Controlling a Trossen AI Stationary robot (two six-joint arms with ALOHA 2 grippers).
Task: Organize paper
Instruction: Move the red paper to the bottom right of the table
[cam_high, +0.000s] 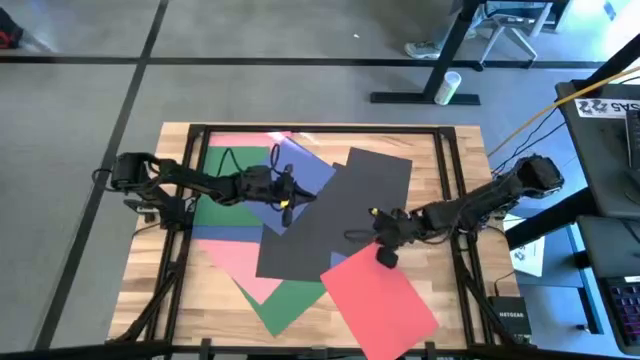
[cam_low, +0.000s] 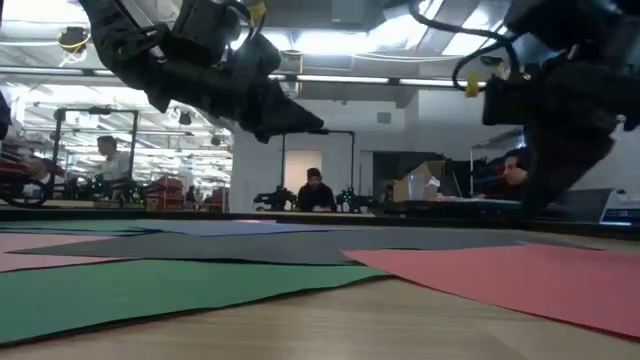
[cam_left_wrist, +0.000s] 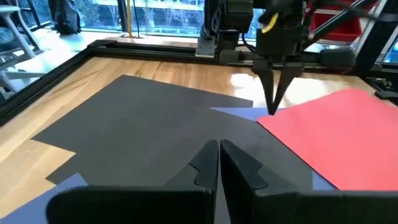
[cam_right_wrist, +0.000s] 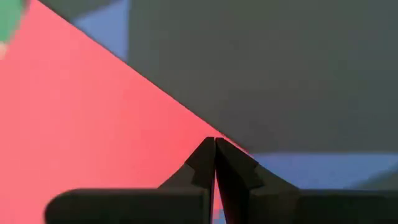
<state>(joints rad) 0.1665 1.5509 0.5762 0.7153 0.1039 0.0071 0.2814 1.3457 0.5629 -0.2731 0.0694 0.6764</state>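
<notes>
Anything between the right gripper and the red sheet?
Nothing visible. The right gripper, fingers shut, sits right at the red sheet's upper corner, where it overlaps the black sheet. The left gripper is apart, over the blue sheet.

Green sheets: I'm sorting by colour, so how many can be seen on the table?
2 show. One green sheet lies at the left under the left arm; the other green sheet pokes out at the near edge beside the red sheet. More may hide under the pile.

Light wooden plank table top (cam_high: 150, 290): smooth, slight sheen. Flat red paper sheet (cam_high: 385, 300) and black paper sheet (cam_high: 330, 215): matt.
</notes>
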